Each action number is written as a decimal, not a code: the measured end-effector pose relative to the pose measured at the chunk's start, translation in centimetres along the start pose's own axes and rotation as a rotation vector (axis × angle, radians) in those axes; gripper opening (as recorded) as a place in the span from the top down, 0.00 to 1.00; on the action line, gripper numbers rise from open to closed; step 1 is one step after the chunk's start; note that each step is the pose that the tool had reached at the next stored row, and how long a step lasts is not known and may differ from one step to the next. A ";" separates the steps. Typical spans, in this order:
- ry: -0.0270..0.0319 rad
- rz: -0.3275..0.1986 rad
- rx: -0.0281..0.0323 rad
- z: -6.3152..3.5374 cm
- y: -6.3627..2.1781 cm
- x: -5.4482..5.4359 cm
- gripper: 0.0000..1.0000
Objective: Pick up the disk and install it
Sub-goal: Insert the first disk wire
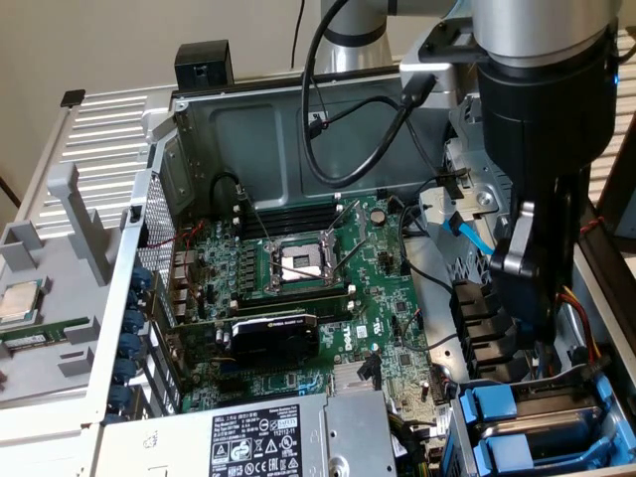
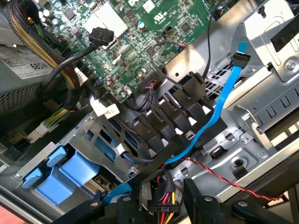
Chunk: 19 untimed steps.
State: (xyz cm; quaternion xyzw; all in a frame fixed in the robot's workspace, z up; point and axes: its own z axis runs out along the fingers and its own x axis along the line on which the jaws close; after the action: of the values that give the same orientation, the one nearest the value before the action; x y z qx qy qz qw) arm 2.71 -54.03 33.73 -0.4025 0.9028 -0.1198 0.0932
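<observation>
My gripper (image 1: pixel 542 353) over the drive cage (image 2: pixel 100 140)
My fingers (image 2: pixel 201 203) stand apart, clamped on nothing; the disk (image 1: pixel 494 405), clipped in its blue carrier, sits inside the cage.

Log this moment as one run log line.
gripper: open, holding nothing | position: over drive cage | disk: in cage, blue carrier showing

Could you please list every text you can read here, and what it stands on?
"P1", then an unclear digit: black wire connector.
"69SW", as shown: white sticker.
Power-supply label and motherboard print: too small to read.
</observation>
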 end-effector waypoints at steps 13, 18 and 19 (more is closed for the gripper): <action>0.0000 0.000 0.0009 -2.62 -0.76 -0.2 0.51; -0.0002 0.001 0.0009 -4.75 -1.50 -0.3 0.51; -0.0003 0.001 0.0008 -5.18 -1.69 -0.3 0.51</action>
State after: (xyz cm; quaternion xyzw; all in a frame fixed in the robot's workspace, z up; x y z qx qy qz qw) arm 2.71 -54.18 39.19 -0.4022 0.9028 -0.1201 0.0935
